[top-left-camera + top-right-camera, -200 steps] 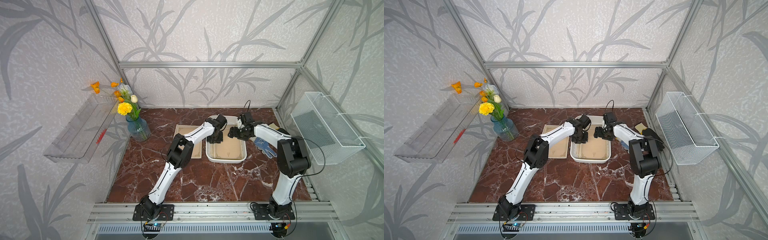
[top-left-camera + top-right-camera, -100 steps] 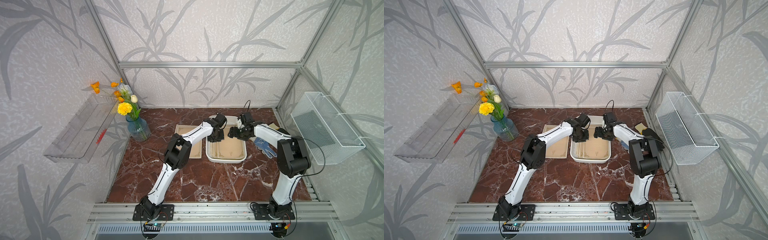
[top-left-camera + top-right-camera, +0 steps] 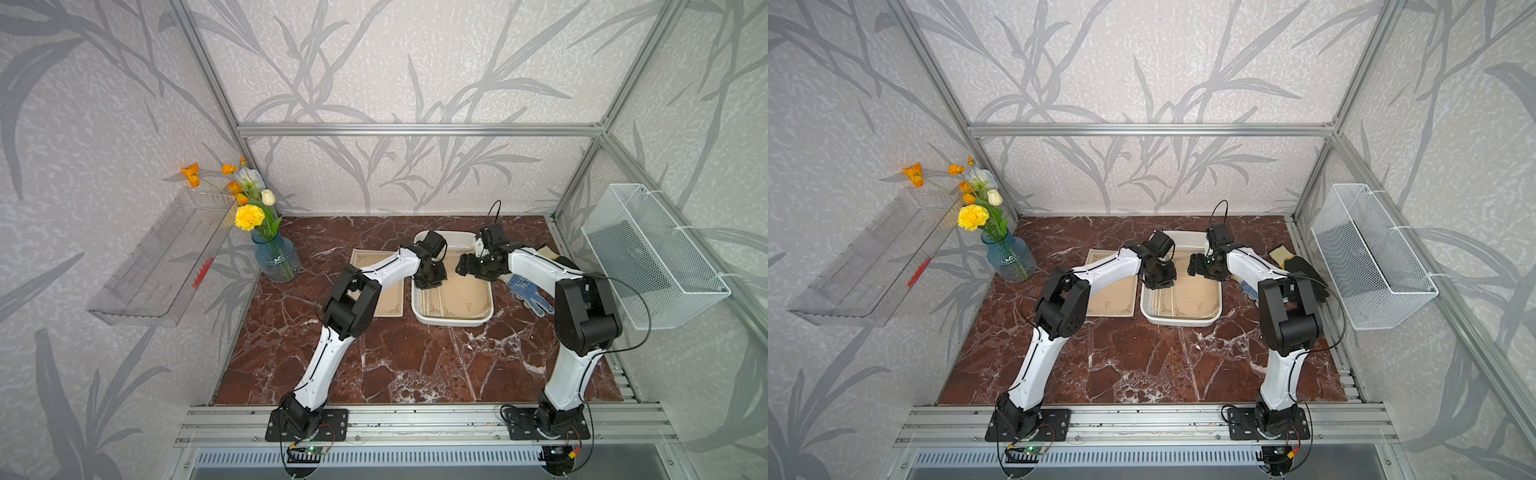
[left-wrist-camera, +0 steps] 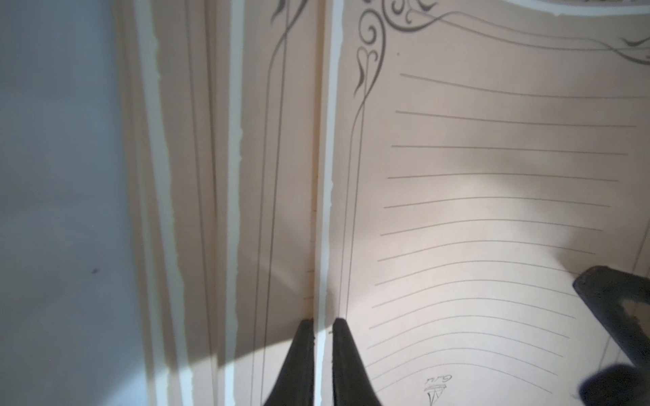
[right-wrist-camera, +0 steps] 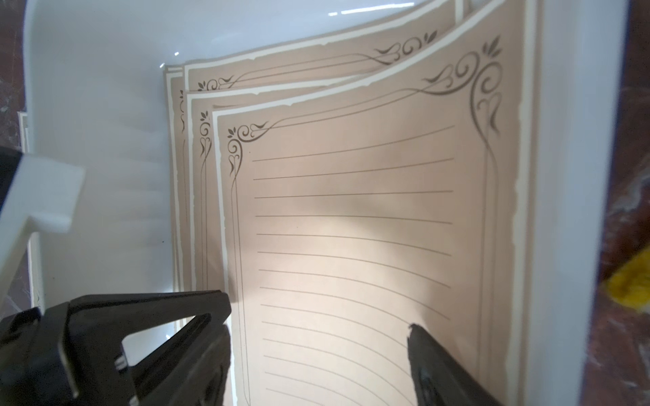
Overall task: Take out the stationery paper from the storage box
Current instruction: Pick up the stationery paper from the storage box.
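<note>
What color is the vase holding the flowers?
The vase is see-through blue glass. It shows best in a top view.

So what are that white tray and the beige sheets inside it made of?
The storage box looks like glossy white plastic: smooth rounded walls with glints of light. The stationery paper seems matte tan paper, thin enough to bow, with printed lines and ornate corners.

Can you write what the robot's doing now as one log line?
left gripper: shut on top stationery sheet | right gripper: open above it | storage box: more sheets inside
</note>
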